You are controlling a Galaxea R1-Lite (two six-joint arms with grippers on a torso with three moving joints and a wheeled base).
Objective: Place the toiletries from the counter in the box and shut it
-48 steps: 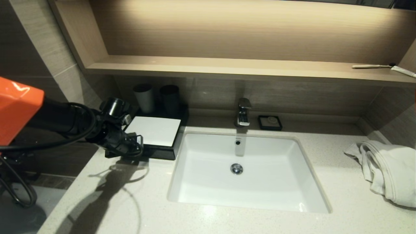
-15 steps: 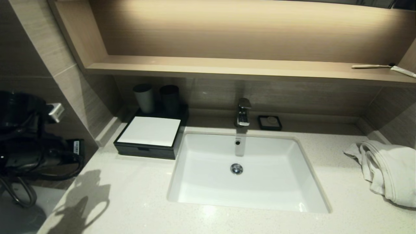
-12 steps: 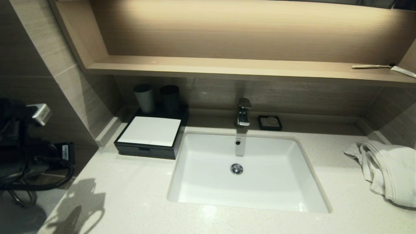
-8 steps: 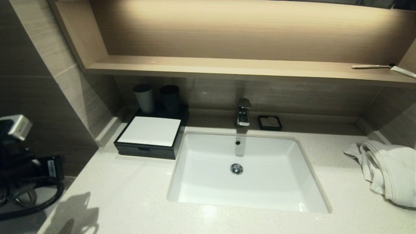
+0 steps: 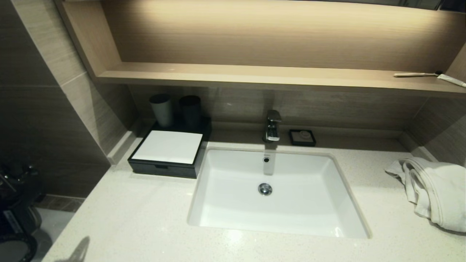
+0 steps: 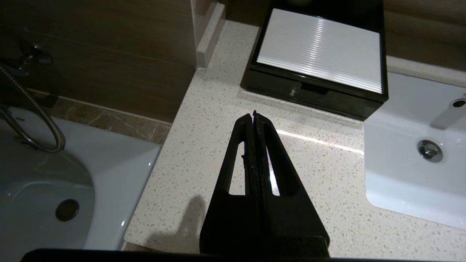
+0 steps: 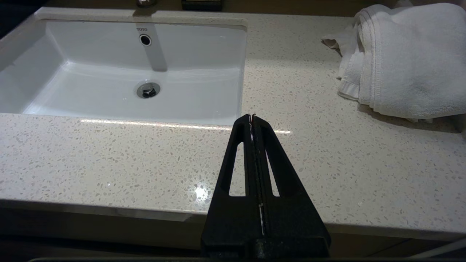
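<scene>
The black box (image 5: 164, 154) with its white top panel sits in the left-centre of the head view, at the back left corner of the counter (image 5: 138, 214), its drawer front flush and shut. It stands just beside the left rim of the white sink (image 5: 349, 203). No wrapped stick or sachets lie anywhere on the stone that I can see.

The left gripper (image 6: 253, 115) hangs above the front left part of the counter, high up and well away from the box; its two black fingers are pressed together with nothing between them. In the head view only dark parts of that arm show at the lower left edge.

The right gripper (image 7: 252, 117) hangs over the front of the counter between the sink and the folded white towel (image 5: 433, 189) at the right, fingers likewise pressed together and empty.

Behind the box stand two dark cups (image 5: 176, 109). A tap (image 5: 273, 125) and a small black soap dish (image 5: 302, 137) sit behind the sink. On the wooden shelf (image 5: 255, 78), upper right, lie a toothbrush (image 5: 417, 74) and a white tube (image 5: 452, 80).
</scene>
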